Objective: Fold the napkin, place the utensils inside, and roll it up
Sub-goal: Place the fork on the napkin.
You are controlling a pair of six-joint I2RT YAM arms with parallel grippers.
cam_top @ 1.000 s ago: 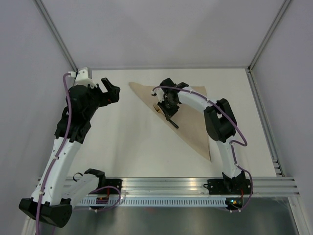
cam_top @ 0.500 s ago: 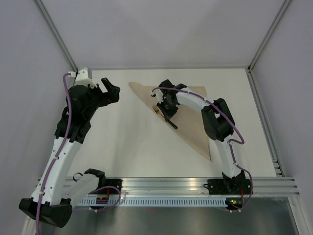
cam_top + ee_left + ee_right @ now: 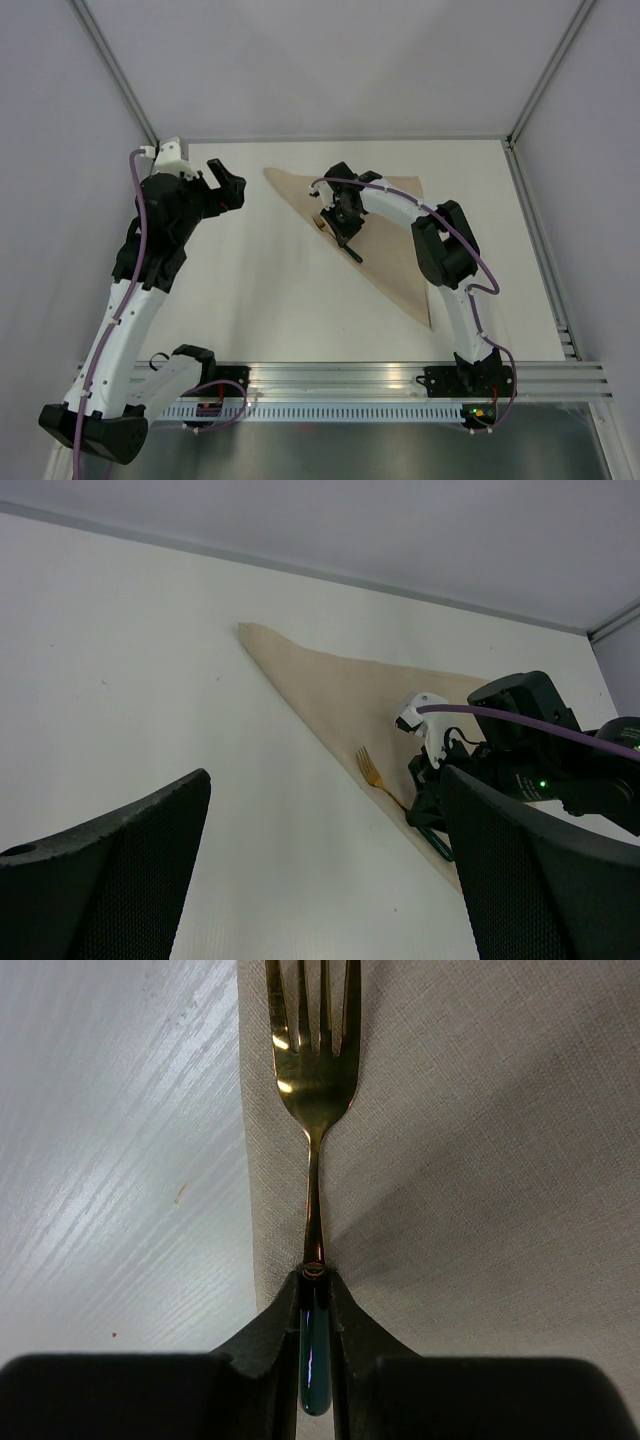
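- Top view: the napkin [image 3: 395,250] is already folded into a triangle on the counter [image 3: 270,300]. The right gripper [image 3: 345,228] holds the fork [image 3: 354,252] at the napkin's long folded edge. Releasing and rolling are left, I judge. The left gripper [image 3: 226,188] hovers well left of the napkin, with room to approach.
- Left wrist: its fingers [image 3: 110,880] are spread wide and hold nothing.
- Right wrist: the fingers [image 3: 265,1335] clamp the dark handle, and the tines lie just inside the napkin's edge.

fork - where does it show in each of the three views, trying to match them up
Top external: fork at centre, along the diagonal edge of the napkin, under the right gripper.
Left wrist: fork right of centre, tines pointing up-left, beside that edge.
Right wrist: fork at centre, tines at top, handle clamped at bottom.
Shared landmark: the napkin's long diagonal edge.
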